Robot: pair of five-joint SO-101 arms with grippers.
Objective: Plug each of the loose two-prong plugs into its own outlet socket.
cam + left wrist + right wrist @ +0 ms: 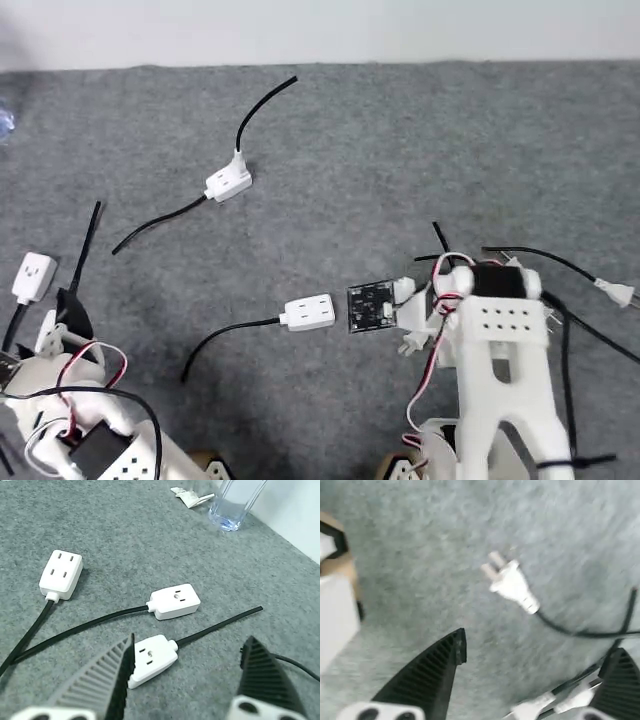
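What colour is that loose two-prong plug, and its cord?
The plug is white and its cord is black. This shows best in the right wrist view.

surface: grey felt table | on it: five corded outlet sockets; loose plug; clear glass

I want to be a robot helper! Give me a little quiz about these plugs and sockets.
1. True or false: the right gripper is holding the two-prong plug.
2. How many outlet sockets lie on the grey carpet? A two, B three, C five.
3. Fill in: the left gripper is ___ above a socket.

Key: 1 false, the plug lies loose on the carpet; 2 C; 3 open.
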